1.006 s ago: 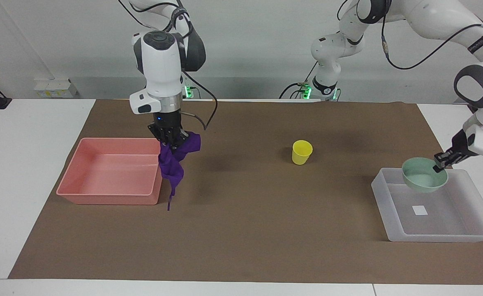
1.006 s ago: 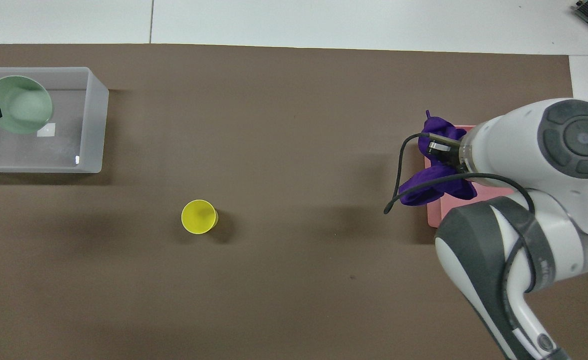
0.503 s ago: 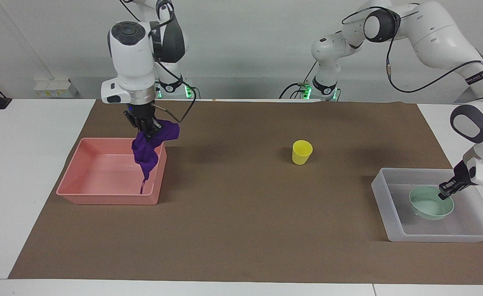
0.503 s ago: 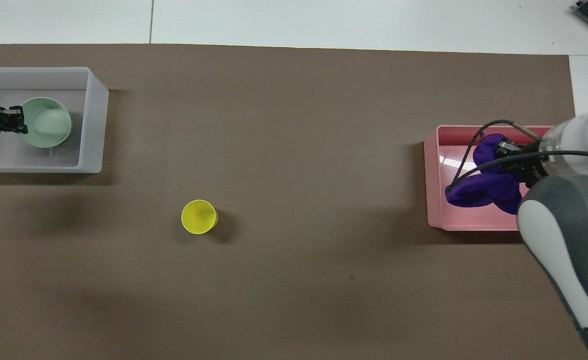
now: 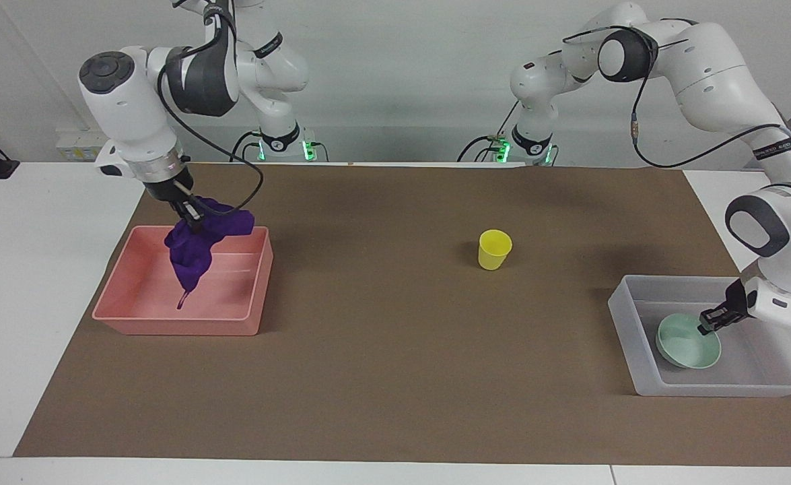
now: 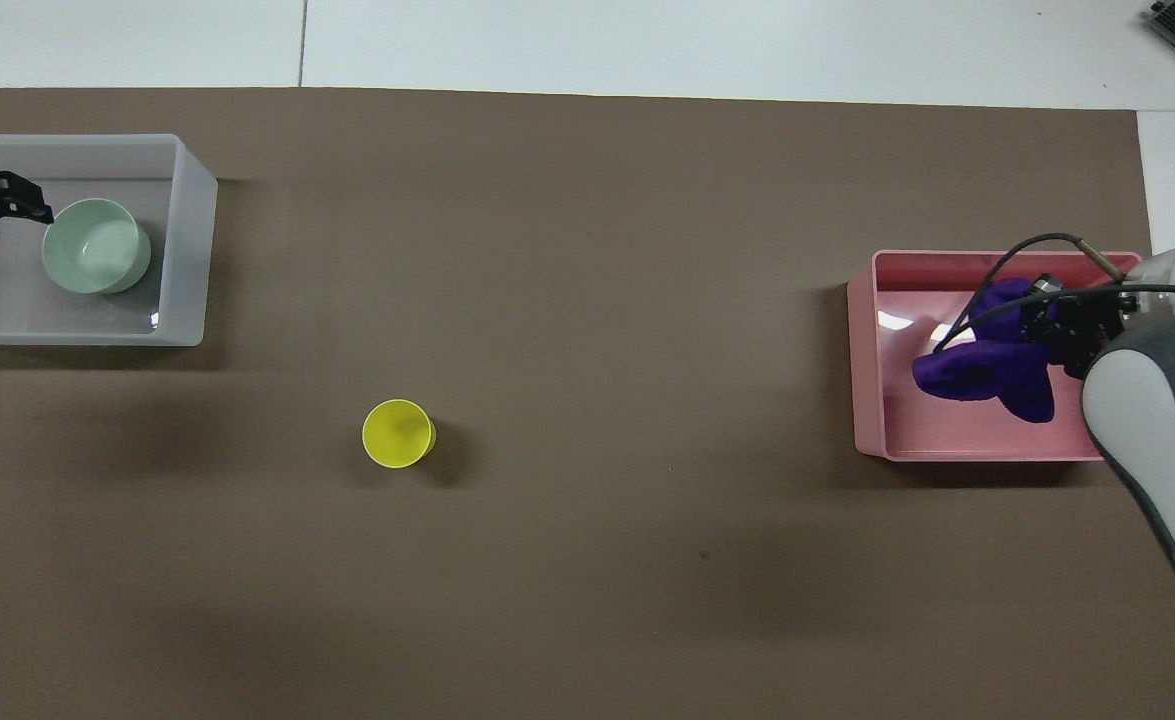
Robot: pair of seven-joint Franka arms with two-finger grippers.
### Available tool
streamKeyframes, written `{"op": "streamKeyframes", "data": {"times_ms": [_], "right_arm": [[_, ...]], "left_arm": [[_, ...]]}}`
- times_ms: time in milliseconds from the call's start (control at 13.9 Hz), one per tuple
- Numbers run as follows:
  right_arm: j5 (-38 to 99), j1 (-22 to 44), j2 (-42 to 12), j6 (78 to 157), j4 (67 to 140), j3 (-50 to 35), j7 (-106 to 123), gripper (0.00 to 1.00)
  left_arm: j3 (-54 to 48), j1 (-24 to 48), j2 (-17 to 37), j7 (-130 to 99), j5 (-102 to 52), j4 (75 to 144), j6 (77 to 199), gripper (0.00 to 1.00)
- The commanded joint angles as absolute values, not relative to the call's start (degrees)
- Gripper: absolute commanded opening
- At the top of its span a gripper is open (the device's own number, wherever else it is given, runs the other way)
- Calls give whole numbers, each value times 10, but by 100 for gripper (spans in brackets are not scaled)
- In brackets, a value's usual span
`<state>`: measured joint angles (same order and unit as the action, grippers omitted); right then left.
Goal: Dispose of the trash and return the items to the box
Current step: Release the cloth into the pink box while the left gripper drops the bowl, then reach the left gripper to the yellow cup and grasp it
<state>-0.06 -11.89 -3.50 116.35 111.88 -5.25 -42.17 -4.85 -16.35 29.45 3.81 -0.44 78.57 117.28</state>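
My right gripper (image 5: 190,217) is shut on the deep-purple rag (image 5: 196,249) and holds it over the pink tub (image 5: 166,327). The rag's thin tail hangs down inside the tub. The rag also shows in the overhead view (image 6: 987,365), as does the right gripper (image 6: 1052,325). The mint-green bowl (image 5: 688,343) sits in the translucent box (image 5: 637,367), toward the right arm's end of it. My left gripper (image 5: 711,322) is low in the box at the bowl's rim. The yellow cup (image 5: 494,249) stands upright on the brown mat, between the two tubs.
The pink tub (image 6: 862,370) lies at the right arm's end of the mat. The translucent box (image 6: 187,250) with the bowl (image 6: 97,245) lies at the left arm's end. The cup (image 6: 398,433) stands alone mid-mat. White table borders the mat.
My right gripper carried the rag from beside the pink tub to over its inside. My left gripper lowered the bowl from above the box's rim down into the box.
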Motion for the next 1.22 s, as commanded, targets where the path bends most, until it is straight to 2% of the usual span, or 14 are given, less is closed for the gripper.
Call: {"op": "streamKeyframes", "data": {"times_ms": [0, 72, 144, 215, 359, 503, 575, 646, 934, 1149], "right_arm": [[15, -139, -40, 1216, 1147, -59, -413, 0], [15, -145, -41, 1222, 1150, -59, -412, 0], [15, -148, -41, 1222, 1156, -59, -409, 6], [15, -149, -41, 1221, 1156, -59, -397, 13], [14, -157, -41, 1217, 1155, -58, -361, 31], [7, -160, -40, 1211, 1150, -58, -324, 67], [7, -160, -36, 1209, 1146, -58, -323, 80], [7, -158, -33, 1209, 1145, -58, -323, 100], [6, -148, 4, 1207, 1131, -62, -301, 100], [4, -125, 7, 1157, 1070, -70, -251, 100]], "left_arm": [[-43, -115, 223, 36, -11, 804, 1077, 100], [-44, -99, 204, 38, -10, 806, 1013, 100], [-44, -85, 191, 37, -7, 807, 958, 100], [-44, -69, 170, 34, -6, 819, 924, 100], [-46, -32, 106, 29, -9, 901, 916, 100], [-47, 3, 34, 26, -15, 998, 930, 100], [-47, 22, 4, 23, -31, 1046, 953, 100], [-47, 32, -18, 24, -63, 1098, 995, 100], [-47, 100, -37, 0, -84, 1273, 1198, 100], [-47, 155, -23, -77, -91, 1331, 1320, 100]]}}
